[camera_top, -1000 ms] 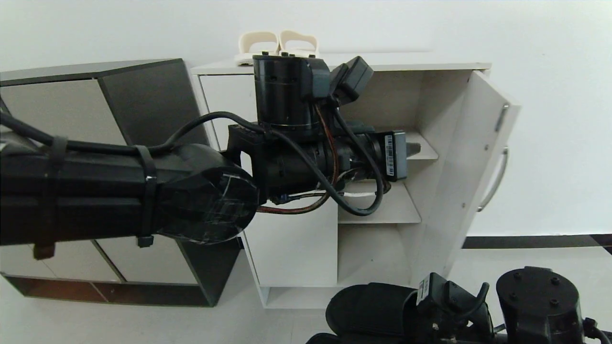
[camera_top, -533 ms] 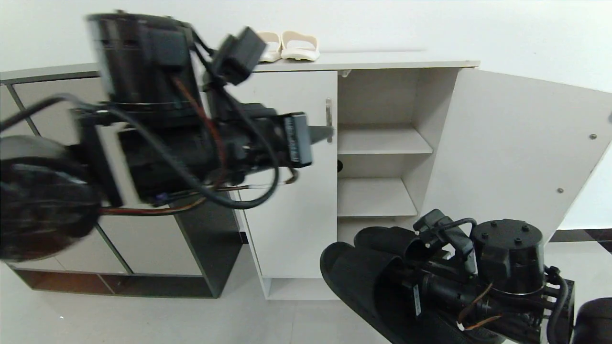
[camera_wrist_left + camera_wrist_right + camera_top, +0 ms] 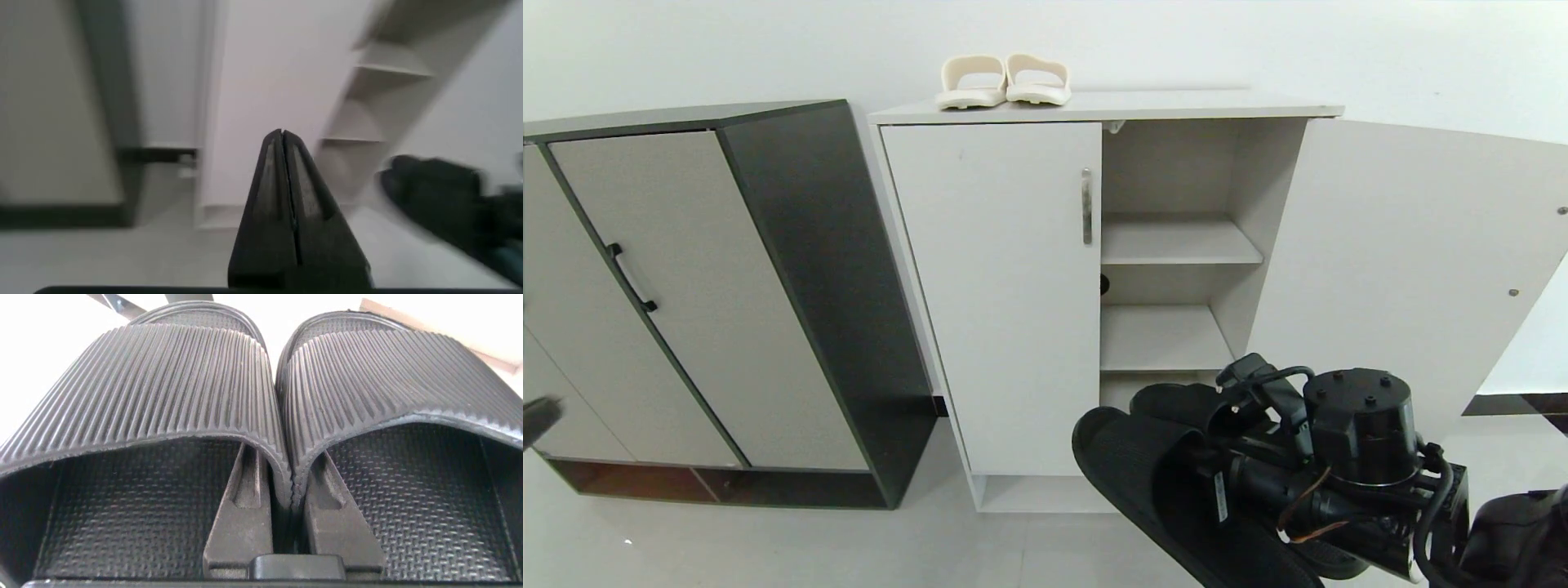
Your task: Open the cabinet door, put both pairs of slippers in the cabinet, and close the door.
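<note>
With the door (image 3: 1405, 261) open, the right pincer (image 3: 282, 486) grips the black slippers (image 3: 1143, 465) by their straps in front of the cabinet (image 3: 988, 286), likely needing a lift forward onto a shelf (image 3: 1160, 339); the left pincer (image 3: 282, 163) is closed and empty.

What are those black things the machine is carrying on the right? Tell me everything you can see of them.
A pair of black slippers, slides that look like soft rubber. Each has a broad ribbed strap and a footbed with a fine studded texture. They sit side by side, their inner edges pinched together by the right gripper, which is shut on them. They are held in the air, low in front of the open compartment of the white cabinet, touching nothing else.
</note>
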`<state>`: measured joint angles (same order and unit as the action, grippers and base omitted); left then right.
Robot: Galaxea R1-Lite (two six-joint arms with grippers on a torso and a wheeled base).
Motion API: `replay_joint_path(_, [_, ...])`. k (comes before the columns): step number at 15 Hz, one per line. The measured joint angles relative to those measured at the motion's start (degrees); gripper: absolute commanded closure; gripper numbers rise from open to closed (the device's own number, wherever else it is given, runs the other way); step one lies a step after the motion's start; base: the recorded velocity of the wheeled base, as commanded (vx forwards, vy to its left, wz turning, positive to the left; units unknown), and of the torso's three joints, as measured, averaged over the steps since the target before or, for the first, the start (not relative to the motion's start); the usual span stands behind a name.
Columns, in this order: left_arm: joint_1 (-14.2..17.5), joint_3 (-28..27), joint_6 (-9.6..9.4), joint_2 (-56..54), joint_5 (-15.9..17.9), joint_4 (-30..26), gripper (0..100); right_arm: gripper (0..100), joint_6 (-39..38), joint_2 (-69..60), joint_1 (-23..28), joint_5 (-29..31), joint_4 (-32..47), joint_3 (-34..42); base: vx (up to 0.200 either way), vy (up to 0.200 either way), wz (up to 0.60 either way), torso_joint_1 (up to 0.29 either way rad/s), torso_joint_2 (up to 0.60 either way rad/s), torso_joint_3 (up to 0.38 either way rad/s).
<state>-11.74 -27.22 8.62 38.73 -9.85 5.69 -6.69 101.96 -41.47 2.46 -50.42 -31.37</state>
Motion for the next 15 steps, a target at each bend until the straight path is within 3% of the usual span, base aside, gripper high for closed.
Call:
replay_joint_path(1, [3.12,5.38,-1.4,-5.46,-1.58,-1.16,100,100,0.02,0.07,0.0,-0.04,-0.02,0.09,0.0,0.0,0.0,0.0,0.0,0.0])
replay_joint_path(4, [6.92,17.71,-6.66,-18.07,-3.04,-2.33,100,100,0.02,0.27,0.05,-0.06,0.01,0.2,0.0,0.0,0.0,0.0,0.0,0.0])
replay_joint_path(6, [7.83,22.13,-8.16,-24.43,-3.21,-2.52,100,100,0.02,0.46,-0.11,-0.11,0.0,0.22,0.0,0.0,0.0,0.0,0.0,0.0])
replay_joint_path(8, [11.12,25.25,-8.73,-29.89,-2.68,-3.84,100,100,0.02,0.62,-0.09,-0.09,-0.18,0.2,0.0,0.0,0.0,0.0,0.0,0.0])
replay_joint_path(10, [12.62,26.32,-9.28,-33.56,1.51,-4.79,100,100,0.02,0.62,-0.28,-0.09,-0.21,0.2,0.0,0.0,0.0,0.0,0.0,0.0])
replay_joint_path(12, [12.2,26.82,-11.08,-36.32,12.25,-5.67,100,100,0.02,0.74,-0.41,-0.09,-0.21,0.23,0.0,0.0,0.0,0.0,0.0,0.0])
replay_joint_path(13, [11.98,26.98,-11.43,-37.19,13.1,-5.85,100,100,0.02,0.85,-0.43,-0.09,-0.24,0.26,0.0,0.0,0.0,0.0,0.0,0.0])
replay_joint_path(15, [11.76,27.11,-11.52,-38.11,11.65,-5.91,100,100,0.02,1.06,-0.45,-0.11,-1.23,0.2,0.0,0.0,0.0,0.0,0.0,0.0])
